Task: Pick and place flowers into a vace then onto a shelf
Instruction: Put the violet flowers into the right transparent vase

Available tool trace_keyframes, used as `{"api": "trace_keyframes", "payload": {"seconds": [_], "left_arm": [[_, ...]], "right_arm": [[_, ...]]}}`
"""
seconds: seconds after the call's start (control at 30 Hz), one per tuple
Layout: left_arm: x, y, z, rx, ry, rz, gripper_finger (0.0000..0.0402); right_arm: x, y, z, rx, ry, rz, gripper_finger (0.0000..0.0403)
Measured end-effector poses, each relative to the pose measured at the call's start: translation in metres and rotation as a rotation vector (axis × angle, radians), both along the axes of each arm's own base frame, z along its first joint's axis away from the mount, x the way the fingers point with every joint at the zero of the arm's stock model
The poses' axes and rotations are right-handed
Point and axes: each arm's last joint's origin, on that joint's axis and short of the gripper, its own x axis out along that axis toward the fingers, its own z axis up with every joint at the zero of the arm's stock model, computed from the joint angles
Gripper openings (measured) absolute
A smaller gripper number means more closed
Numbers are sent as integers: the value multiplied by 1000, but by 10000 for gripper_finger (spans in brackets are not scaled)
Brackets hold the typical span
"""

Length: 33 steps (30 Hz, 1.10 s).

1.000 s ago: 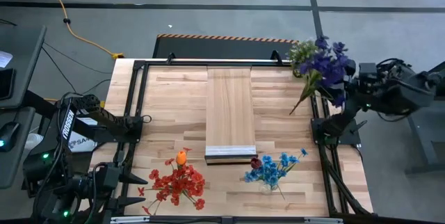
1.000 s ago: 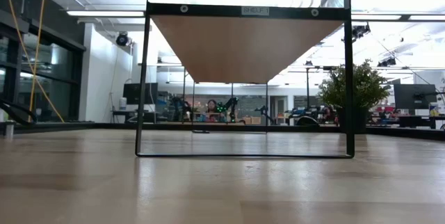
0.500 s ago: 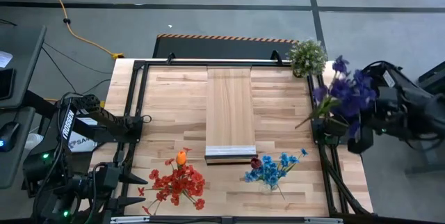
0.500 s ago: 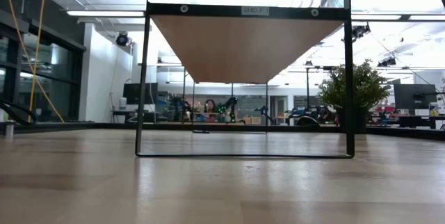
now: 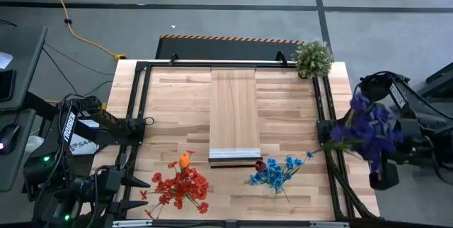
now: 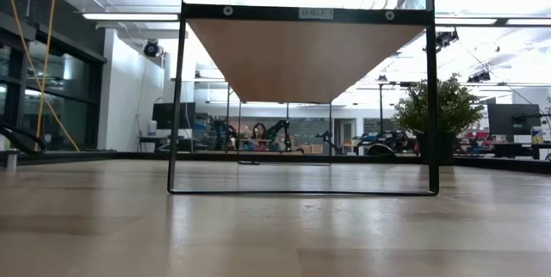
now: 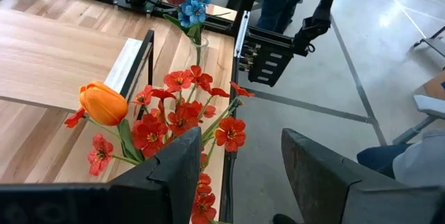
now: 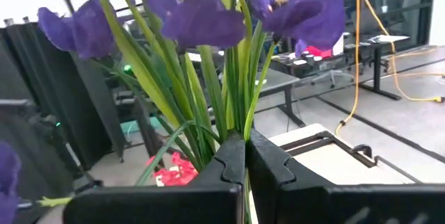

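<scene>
**A:** Claw talk first: the right claw (image 8: 245,156) is pressed together on the green stems of the purple flowers (image 5: 368,127), low on the stalks so the heads fan out clear of the fingers. In the high view that bunch hangs at the right edge of the bench (image 5: 177,100), just past the black frame rail, stems pointing in toward the middle.

**B:** And the left one?

**A:** Left claw (image 7: 236,168) is parked at the near left corner, fingers spread, holding nothing. It sits just beside the red flowers (image 5: 180,187) with the orange tulip (image 5: 185,160) poking up among them.

**B:** Where's the vase then?

**A:** Looks like a clear glass one under the blue flowers (image 5: 277,172), near and right of centre, with a dark maroon head (image 5: 260,165) next to the blue. Hard to make the glass out, honestly. My guess is the purple bunch is headed there.

**B:** Shelf?

**A:** The shelf (image 5: 234,111) runs down the middle of the bench, nothing on it. The potted plant (image 5: 312,57) sits at the far right corner, out of the way.
</scene>
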Motion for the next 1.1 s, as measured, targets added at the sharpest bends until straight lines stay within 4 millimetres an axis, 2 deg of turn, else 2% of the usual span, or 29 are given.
{"api": "trace_keyframes", "payload": {"seconds": [0.43,1.1], "left_arm": [[0,0,0,18,-1,-10,232],[0,0,0,25,3,-15,232]], "right_arm": [[1,35,-9,16,-4,31,0],[7,67,-20,83,-17,30,0]]}}
